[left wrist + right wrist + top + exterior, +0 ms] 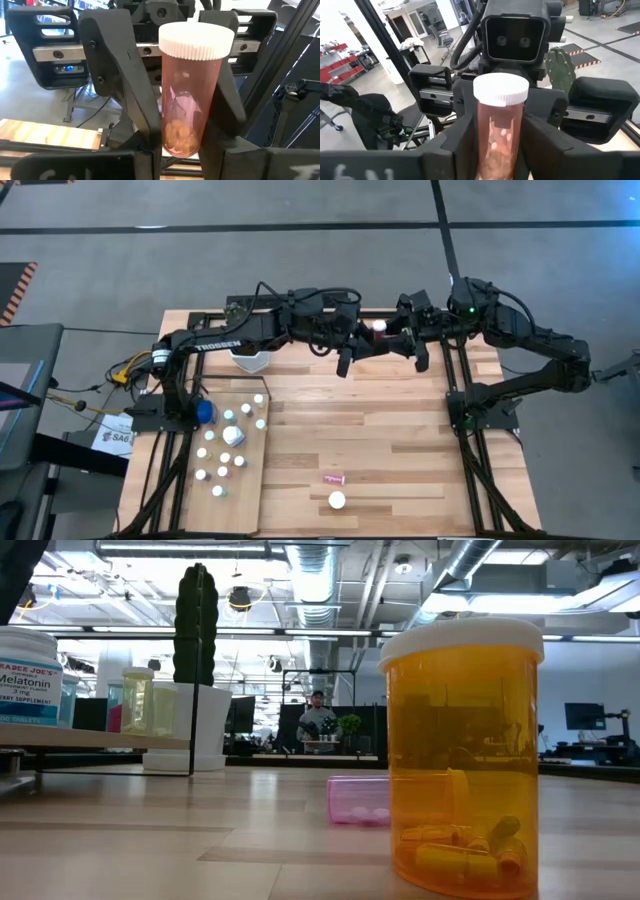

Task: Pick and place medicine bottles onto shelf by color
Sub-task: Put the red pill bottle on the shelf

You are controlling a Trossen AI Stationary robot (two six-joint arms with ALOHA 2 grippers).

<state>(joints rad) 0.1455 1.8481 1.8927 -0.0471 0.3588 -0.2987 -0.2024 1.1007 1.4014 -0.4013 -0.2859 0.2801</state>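
Pink bottle [192,95], mid-air between left gripper [182,150] and right gripper [497,145], the right one opening: risks dropping if either releases before the other's grip is firm.

a pink white-capped bottle [190,95] is upright above the table's far edge, other bottles [229,442] on the shelf [245,495] at the table's near-left corner.

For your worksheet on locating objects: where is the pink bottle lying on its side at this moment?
In the high view the pink bottle lies on the tabletop near the front edge, right of the shelf and just behind a standing white-capped bottle.
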